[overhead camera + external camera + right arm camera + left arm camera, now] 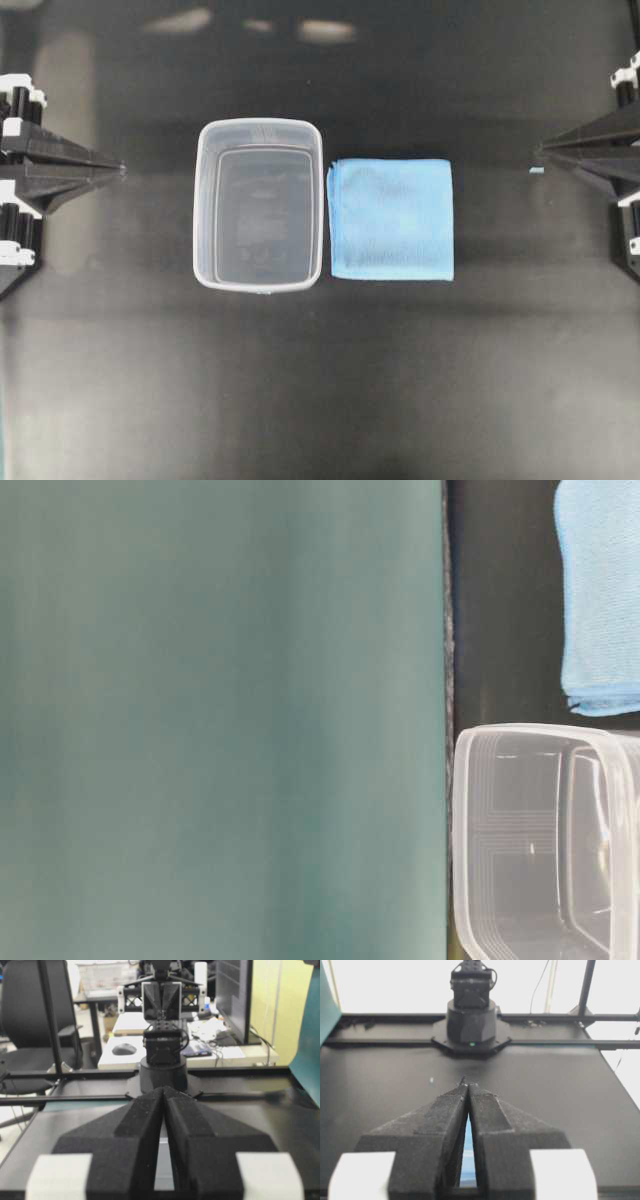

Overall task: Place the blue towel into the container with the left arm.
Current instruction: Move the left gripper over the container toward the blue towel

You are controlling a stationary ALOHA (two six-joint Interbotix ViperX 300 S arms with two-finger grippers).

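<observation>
The blue towel (391,219), folded to a square, lies flat on the black table just right of the container (205,220), a clear tub standing empty with its rim touching the towel's edge. In the table-level view the towel (600,600) is at the top right and the container (470,860) at the bottom right. My left gripper (122,170) is shut at the far left edge, well away from the container. My right gripper (537,150) is shut at the far right. The wrist views show each gripper, left (468,1085) and right (163,1089), with fingertips together and nothing held.
A small light-blue speck (537,171) lies on the table near the right gripper tip. The opposite arm's base (471,1020) stands at the table's far end in the left wrist view. A teal wall (220,720) fills most of the table-level view.
</observation>
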